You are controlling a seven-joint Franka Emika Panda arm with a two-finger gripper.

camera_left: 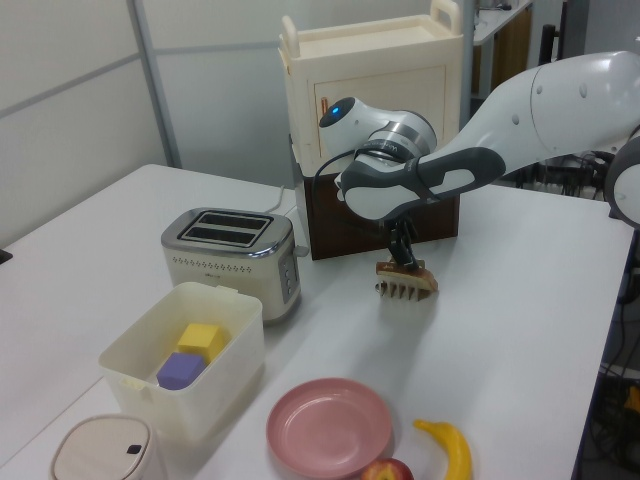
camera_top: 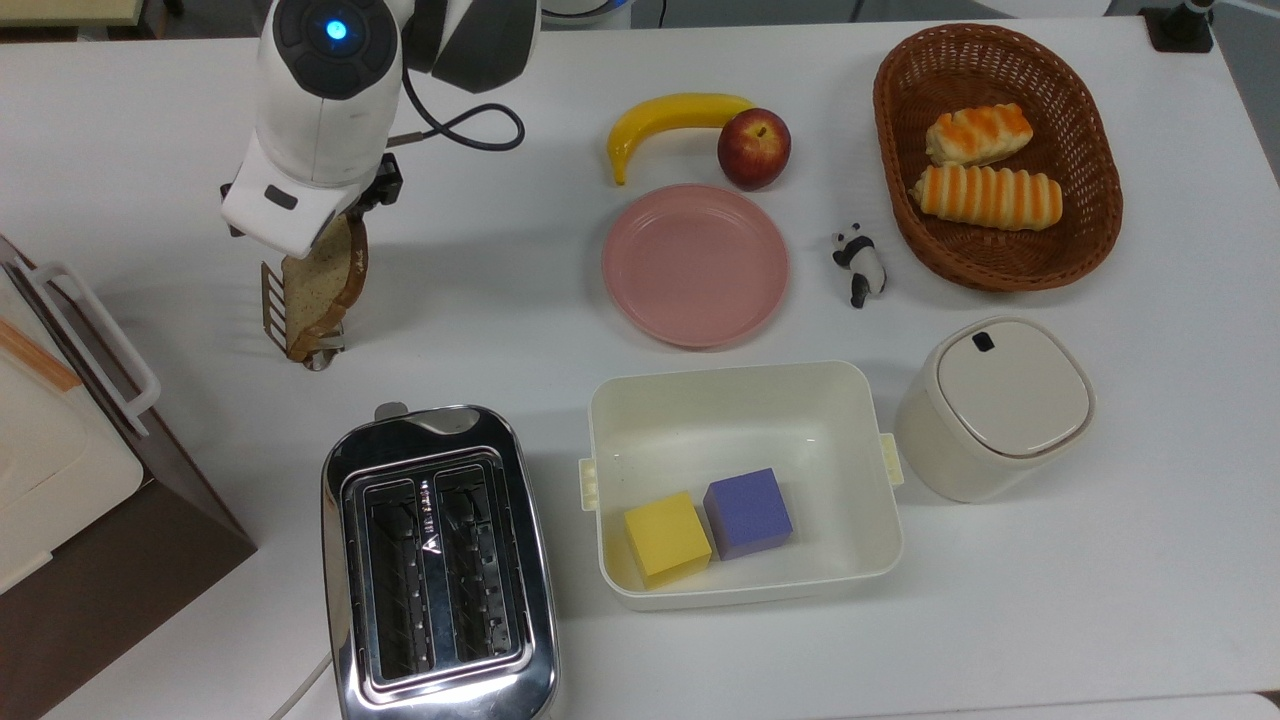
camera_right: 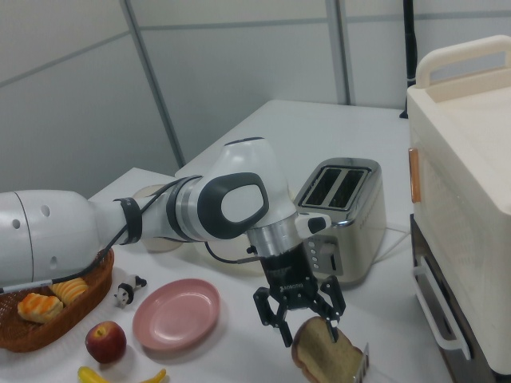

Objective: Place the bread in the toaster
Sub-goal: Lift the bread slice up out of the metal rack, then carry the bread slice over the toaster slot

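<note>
White table (camera_top: 1100, 600) carrying everything. Franka arm (camera_top: 325, 100) reaching in from the top view's upper left, blue light lit on the wrist. Cream cabinet (camera_top: 60, 500) on a dark brown base at the top view's left edge, white handle facing the table.

Toaster (camera_top: 430, 430) chrome, at the top view's bottom centre-left, both slots empty, white cord trailing off the bottom. Just beside it on the top view's right, an open cream container (camera_top: 740, 385) with a yellow cube (camera_top: 665, 538) and a purple cube (camera_top: 748, 512) side by side, touching. Brown wicker basket (camera_top: 880, 110) at the top view's upper right, holding two orange-striped rolls (camera_top: 985, 195). Cream lidded bin (camera_top: 1000, 400) below the basket. Pink plate (camera_top: 695, 265) mid-table, bare. Banana (camera_top: 670, 115) above the plate, tip next to a red apple (camera_top: 753, 147).

Bread (camera_top: 315, 285) standing on edge in a small wire rack (camera_top: 270, 300), well apart from the toaster, up the table from it in the top view. Not in a slot.

Gripper (camera_right: 307, 325) pointing down right over the bread. Jaws spread wide in the right view, nothing held. One fingertip right at the crust's top edge; contact or not, cannot tell. In the left view, fingers down at the rack, just above the slice.

Tiny panda figure (camera_top: 858, 262) lying between plate and basket.
</note>
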